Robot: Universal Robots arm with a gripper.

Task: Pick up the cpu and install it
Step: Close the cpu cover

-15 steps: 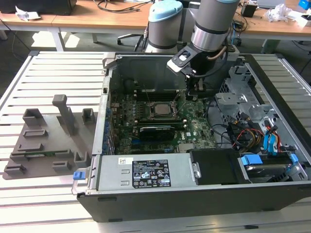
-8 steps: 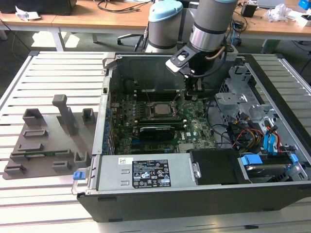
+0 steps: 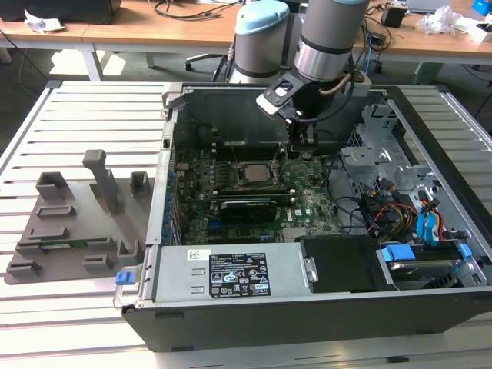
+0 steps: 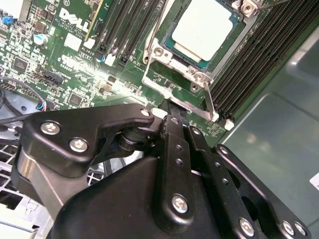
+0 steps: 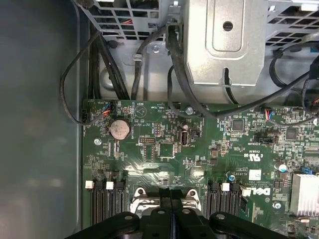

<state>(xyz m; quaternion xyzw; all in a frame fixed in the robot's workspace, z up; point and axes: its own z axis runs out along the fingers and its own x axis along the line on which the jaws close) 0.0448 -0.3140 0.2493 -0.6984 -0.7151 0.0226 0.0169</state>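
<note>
Cpu [image 4: 204,27] in socket [image 4: 164,64], tool [image 5: 171,194] pressed together nearby, case [image 3: 307,323] on slatted table [image 3: 84,115], desks [image 3: 154,31] behind.

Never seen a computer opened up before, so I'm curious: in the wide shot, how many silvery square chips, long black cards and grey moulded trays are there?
cpu: 1
long black card: 1
grey moulded tray: 1
Total: 3
</note>
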